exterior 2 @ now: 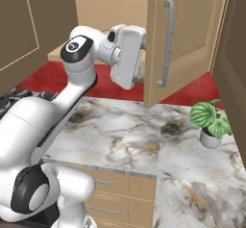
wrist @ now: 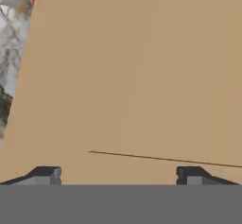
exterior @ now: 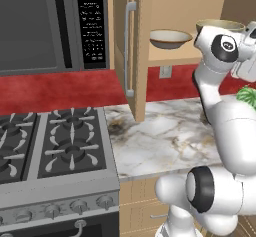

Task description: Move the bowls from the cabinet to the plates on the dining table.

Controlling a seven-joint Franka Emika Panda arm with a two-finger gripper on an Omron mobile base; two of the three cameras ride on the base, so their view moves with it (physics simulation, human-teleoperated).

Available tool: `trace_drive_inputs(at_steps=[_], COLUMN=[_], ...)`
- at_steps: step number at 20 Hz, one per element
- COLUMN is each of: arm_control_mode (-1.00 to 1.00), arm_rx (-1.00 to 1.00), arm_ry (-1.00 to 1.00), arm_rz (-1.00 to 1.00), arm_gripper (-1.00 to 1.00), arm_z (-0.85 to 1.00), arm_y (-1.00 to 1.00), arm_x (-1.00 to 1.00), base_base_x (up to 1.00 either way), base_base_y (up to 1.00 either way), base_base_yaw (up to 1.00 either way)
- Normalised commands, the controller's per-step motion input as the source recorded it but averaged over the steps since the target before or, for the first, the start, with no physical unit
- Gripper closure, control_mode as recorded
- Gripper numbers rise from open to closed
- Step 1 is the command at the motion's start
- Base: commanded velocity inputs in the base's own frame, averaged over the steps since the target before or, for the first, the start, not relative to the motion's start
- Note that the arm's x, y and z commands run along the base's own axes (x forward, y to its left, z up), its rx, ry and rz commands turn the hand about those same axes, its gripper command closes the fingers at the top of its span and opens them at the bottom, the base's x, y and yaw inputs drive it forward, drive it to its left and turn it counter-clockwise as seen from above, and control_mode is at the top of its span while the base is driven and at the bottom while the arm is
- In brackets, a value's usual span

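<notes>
We've got the cabinet [exterior: 134,51] open over the marble table [exterior: 165,141], both doors swung out. On its shelf [exterior: 172,56] sit the two bowls: the shallow bowl [exterior: 170,38] left, the deeper bowl [exterior: 220,27] just beside it, half behind our arm. Our tool [wrist: 118,175] is spread wide, empty, facing tan wood up close.

Open cabinet door [exterior 2: 180,39] crowds arm's right; marble counter [exterior: 160,141] below holds a small potted plant.
</notes>
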Motion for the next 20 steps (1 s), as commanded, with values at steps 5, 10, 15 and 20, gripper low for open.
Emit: trace_drive_inputs(at_steps=[5,10,15,20], arm_control_mode=[-1.00,-1.00,-1.00,-1.00], arm_rx=[0.00,0.00,0.00,0.00], arm_ry=[-0.14,-0.09,-0.03,-0.01], arm_rz=[-0.01,0.00,0.00,0.00], arm_gripper=[-1.00,-1.00,-1.00,-1.00], arm_z=[0.24,0.05,0.00,0.01], arm_y=[-0.33,-0.12,-0.37,-0.14], arm_x=[-0.85,-0.64,-0.36,-0.05], base_base_x=[0.00,0.00,0.00,0.00], base_base_y=[0.00,0.00,0.00,0.00], base_base_yaw=[0.00,0.00,0.00,0.00])
